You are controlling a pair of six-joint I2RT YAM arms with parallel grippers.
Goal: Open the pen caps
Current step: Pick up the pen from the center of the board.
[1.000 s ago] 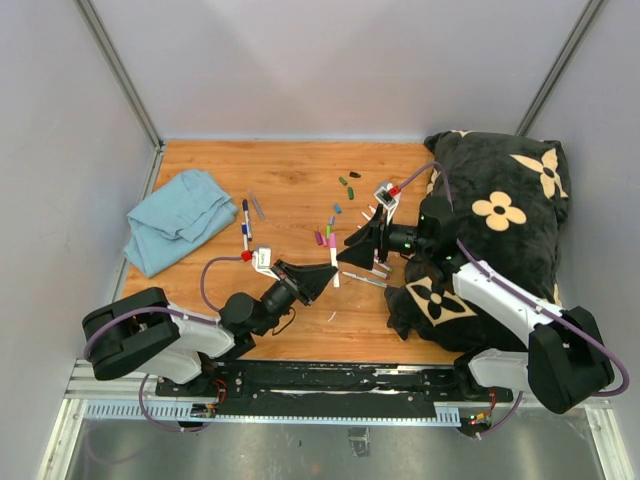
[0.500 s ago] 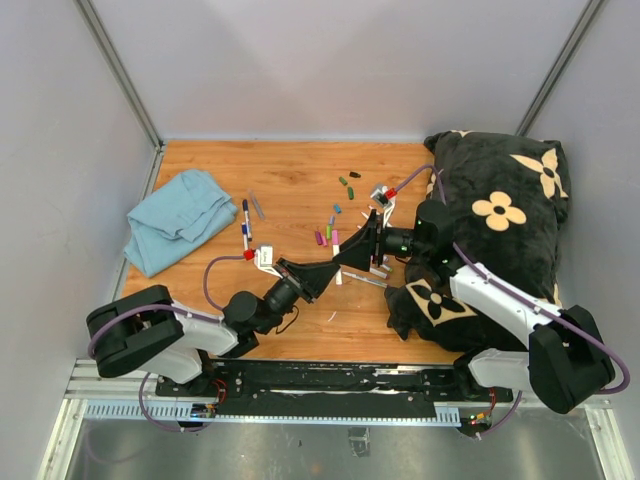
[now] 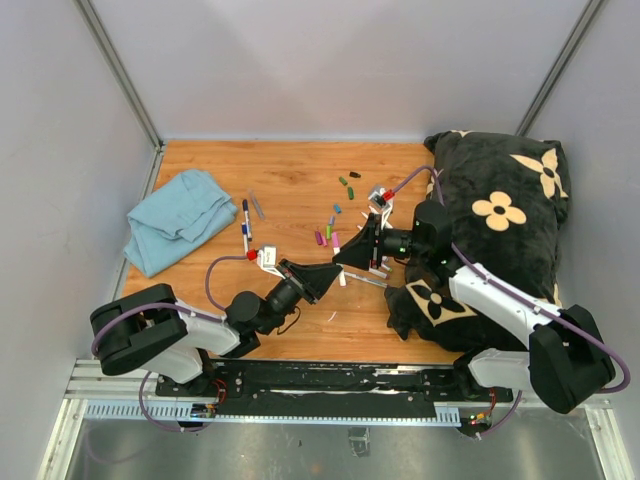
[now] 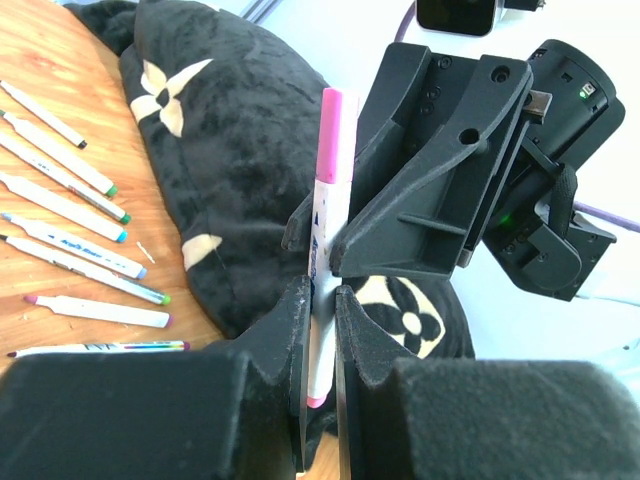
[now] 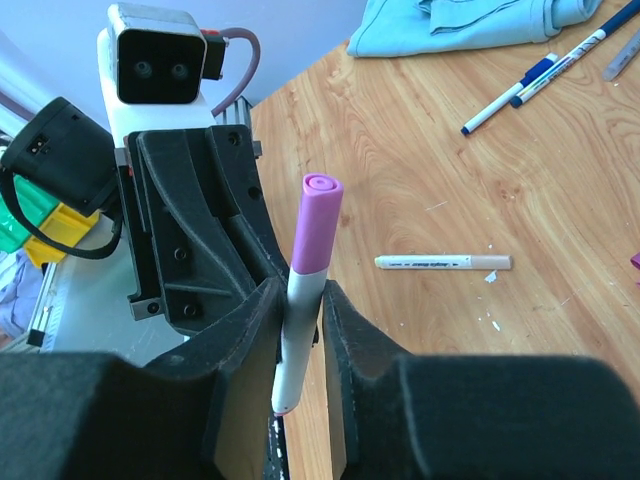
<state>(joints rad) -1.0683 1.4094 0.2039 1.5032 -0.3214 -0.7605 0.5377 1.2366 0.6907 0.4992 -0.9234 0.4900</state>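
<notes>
A white marker with a pink cap (image 4: 335,130) stands upright between both grippers. My left gripper (image 4: 320,290) is shut on the lower white barrel (image 4: 320,330). From the opposite side my right gripper (image 5: 303,290) is closing on the same barrel (image 5: 300,320), just under the pink cap (image 5: 317,225). From above, the two grippers meet at the marker (image 3: 338,245) in the middle of the table. Several loose pen caps (image 3: 346,184) lie further back, and pink and purple ones (image 3: 320,238) lie just left of the marker.
Several uncapped white markers (image 4: 70,210) lie beside a black flowered pillow (image 3: 500,215) on the right. A blue cloth (image 3: 178,218) sits at the left with blue-capped pens (image 3: 245,222) next to it. One more white marker (image 5: 445,262) lies on the wood.
My right gripper has slid left onto the marker and is closing on its barrel. The left gripper, still holding the marker, shifted slightly towards it.
</notes>
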